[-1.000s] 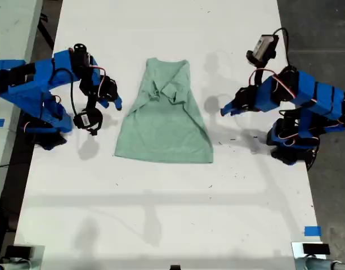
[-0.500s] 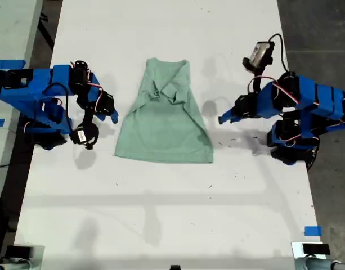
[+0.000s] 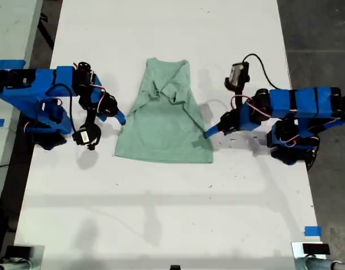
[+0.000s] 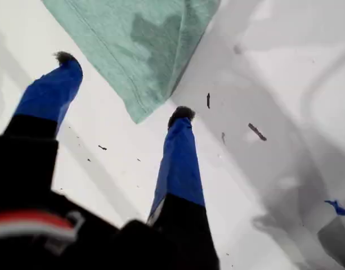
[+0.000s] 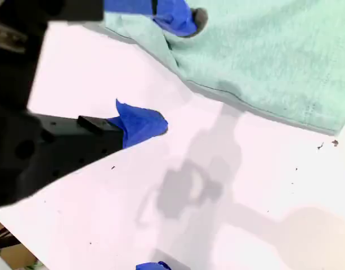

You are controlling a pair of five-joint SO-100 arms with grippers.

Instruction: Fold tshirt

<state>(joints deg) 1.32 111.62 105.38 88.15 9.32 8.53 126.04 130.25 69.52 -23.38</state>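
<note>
The pale mint-green tshirt (image 3: 164,121) lies on the white table (image 3: 161,214) with its neck toward the far end and its sleeves folded in. My first gripper (image 3: 208,133) is on the arm at the exterior view's right and is open at the shirt's near corner on that side. In the first wrist view, that hemmed tshirt (image 4: 133,45) corner lies between the two blue fingertips of my first gripper (image 4: 124,87). My second gripper (image 3: 120,119) is open at the shirt's opposite edge. There, one finger (image 5: 180,16) of my second gripper (image 5: 164,70) rests over the cloth (image 5: 262,50) and the other is on bare table.
Both blue arm bases (image 3: 37,112) (image 3: 299,135) stand on the table's side edges in the exterior view. A blue tape mark (image 3: 312,230) lies near the table's front corner on the exterior view's right. Small dark specks (image 4: 256,132) dot the table beside the shirt.
The first arm has stretched out and come down to the shirt's near corner. The second gripper has shifted a little toward the shirt's edge. The shirt lies as before.
</note>
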